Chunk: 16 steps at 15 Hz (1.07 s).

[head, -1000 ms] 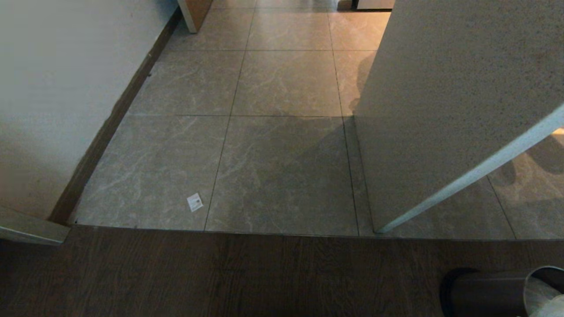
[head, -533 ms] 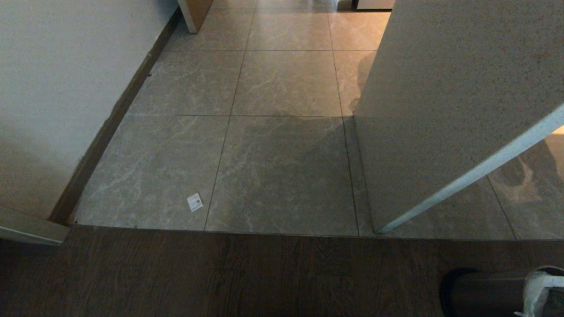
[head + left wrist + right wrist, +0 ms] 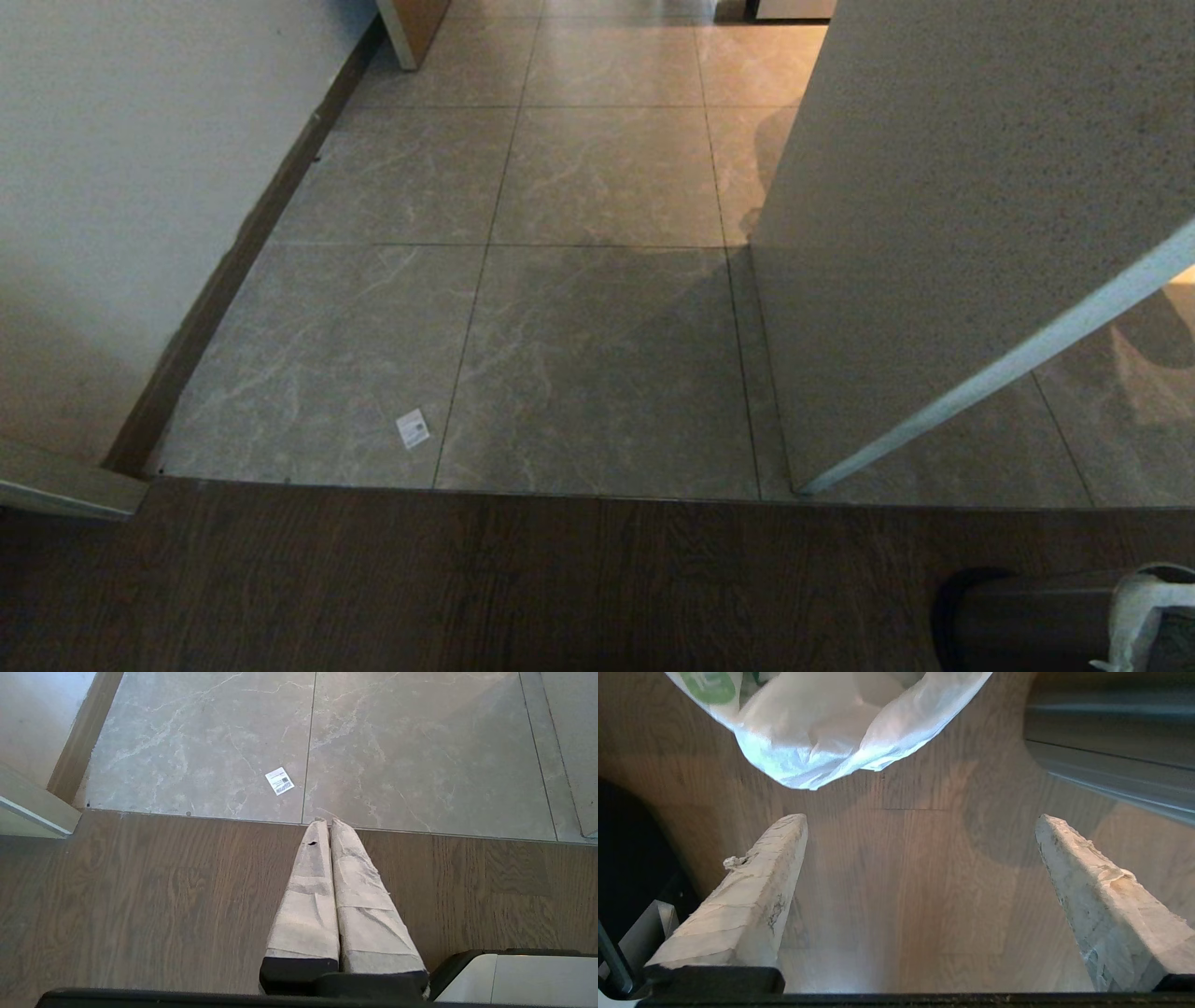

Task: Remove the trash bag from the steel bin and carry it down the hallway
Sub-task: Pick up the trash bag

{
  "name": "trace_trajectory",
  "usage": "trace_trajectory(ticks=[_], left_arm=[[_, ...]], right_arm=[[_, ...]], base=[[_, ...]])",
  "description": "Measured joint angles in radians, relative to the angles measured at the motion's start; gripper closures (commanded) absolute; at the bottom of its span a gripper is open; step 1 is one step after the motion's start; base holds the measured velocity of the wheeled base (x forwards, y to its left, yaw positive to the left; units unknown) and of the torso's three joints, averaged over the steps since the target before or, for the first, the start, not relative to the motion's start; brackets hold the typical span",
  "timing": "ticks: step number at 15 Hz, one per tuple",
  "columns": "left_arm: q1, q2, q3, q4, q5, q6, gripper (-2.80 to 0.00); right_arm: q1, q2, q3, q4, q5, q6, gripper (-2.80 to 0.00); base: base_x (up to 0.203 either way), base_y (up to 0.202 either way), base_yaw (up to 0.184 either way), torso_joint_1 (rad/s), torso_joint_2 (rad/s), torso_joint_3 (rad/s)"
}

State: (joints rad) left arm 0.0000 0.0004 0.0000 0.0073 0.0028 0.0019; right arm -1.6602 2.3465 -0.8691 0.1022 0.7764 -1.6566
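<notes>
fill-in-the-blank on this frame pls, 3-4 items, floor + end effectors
1. The left end effector hangs over the wood floor with its fingers ____.
2. The right end effector has its fingers spread ____, nothing between them.
3. The trash bag ahead of the right end effector's fingertips lines a bin on the ____ floor.
4. The small white scrap lies on a ____ tile near the wood floor's edge.

Missing words: shut; open; wood; grey

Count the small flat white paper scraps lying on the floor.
1: the small flat white paper scrap lies on a grey marble-look tile near the wood-floor edge. Others may be hidden behind the white partition.
</notes>
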Motion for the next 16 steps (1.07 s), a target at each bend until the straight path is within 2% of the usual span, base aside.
trace_trajectory(ticks=[3,5,9,12,16], left_arm=[[0.000,0.000,0.000,0.000,0.000,0.000,0.00],[0.000,0.000,0.000,0.000,0.000,0.000,0.00],[0.000,0.000,0.000,0.000,0.000,0.000,0.00],[0.000,0.000,0.000,0.000,0.000,0.001,0.00],[0.000,0.000,0.000,0.000,0.000,0.000,0.00]], right_arm=[[0.039,-0.090,0.025,0.070,0.006,0.008,-2.80],[0.108,-0.189,0.046,0.128,0.007,0.013,-2.80],[0.367,-0.358,0.043,0.203,0.008,0.047,-2.80],[0.508,-0.379,-0.067,0.214,-0.006,0.043,-2.80],[0.563,-0.300,-0.243,0.213,-0.052,0.043,-2.80]], base=[[0.000,0.000,0.000,0.000,0.00,0.000],[0.000,0.000,0.000,0.000,0.00,0.000],[0.000,0.000,0.000,0.000,0.00,0.000],[0.000,0.000,0.000,0.000,0.00,0.000],[0.000,0.000,0.000,0.000,0.00,0.000]])
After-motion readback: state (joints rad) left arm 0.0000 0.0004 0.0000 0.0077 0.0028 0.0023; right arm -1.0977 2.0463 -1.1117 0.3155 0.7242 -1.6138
